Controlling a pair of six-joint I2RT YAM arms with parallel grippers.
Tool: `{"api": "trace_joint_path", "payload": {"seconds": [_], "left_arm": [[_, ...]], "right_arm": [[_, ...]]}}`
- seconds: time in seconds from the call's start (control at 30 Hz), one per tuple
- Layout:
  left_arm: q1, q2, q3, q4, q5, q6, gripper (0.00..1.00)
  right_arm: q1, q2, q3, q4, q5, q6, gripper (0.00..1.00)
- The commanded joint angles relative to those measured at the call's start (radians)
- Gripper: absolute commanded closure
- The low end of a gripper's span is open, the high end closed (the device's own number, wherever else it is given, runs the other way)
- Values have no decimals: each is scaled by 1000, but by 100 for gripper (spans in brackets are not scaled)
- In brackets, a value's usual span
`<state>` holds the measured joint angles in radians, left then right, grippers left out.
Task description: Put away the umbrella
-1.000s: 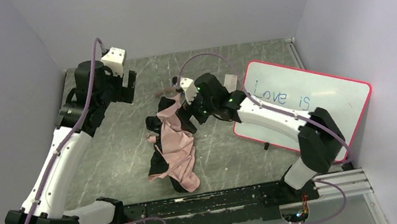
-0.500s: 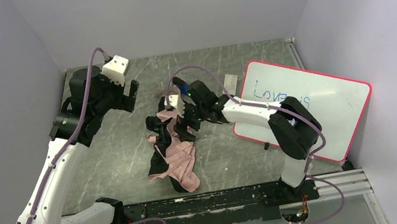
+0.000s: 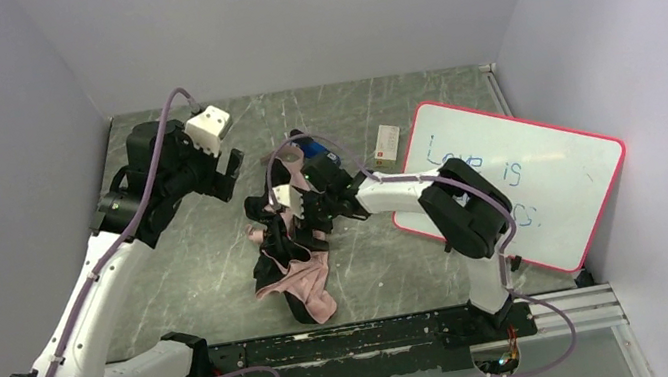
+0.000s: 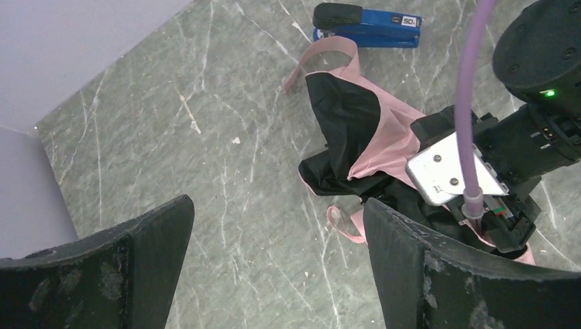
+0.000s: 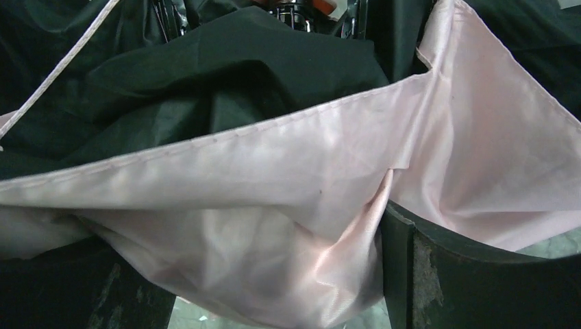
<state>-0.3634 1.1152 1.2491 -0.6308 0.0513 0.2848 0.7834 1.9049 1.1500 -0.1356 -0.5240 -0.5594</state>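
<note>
Top external view shows the umbrella (image 3: 294,266) lying collapsed in a heap near the middle of the tabletop (image 3: 190,262), with pale pink fabric and black fabric mixed in loose folds. The right end effector (image 3: 291,213) is low over the far part of this heap. In the right wrist view its fingers (image 5: 438,274) stand apart and pink fabric fills the gap between them; I cannot tell if they press on it. The left end effector (image 4: 277,219) hangs above the bare tabletop to the left of the umbrella, spread wide and holding nothing. A pink strap (image 4: 322,58) reaches from the fabric toward a blue stapler (image 4: 366,25) just behind it. A whiteboard (image 3: 511,181) with a red frame lies on the right, and a small box (image 3: 388,141) is near its far corner.
</note>
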Motion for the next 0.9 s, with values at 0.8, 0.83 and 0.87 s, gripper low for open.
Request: {"api": "trace_joint_path", "payload": {"seconds": [0.8, 0.83, 0.87], "left_arm": [[45, -18, -75, 6, 291, 13, 4], [50, -16, -79, 4, 314, 20, 4], [55, -15, -83, 0, 335, 27, 4]], "right_arm": [[261, -38, -284, 195, 501, -116, 89], [285, -44, -308, 232, 543, -119, 89], [308, -50, -337, 270, 587, -120, 89]]}}
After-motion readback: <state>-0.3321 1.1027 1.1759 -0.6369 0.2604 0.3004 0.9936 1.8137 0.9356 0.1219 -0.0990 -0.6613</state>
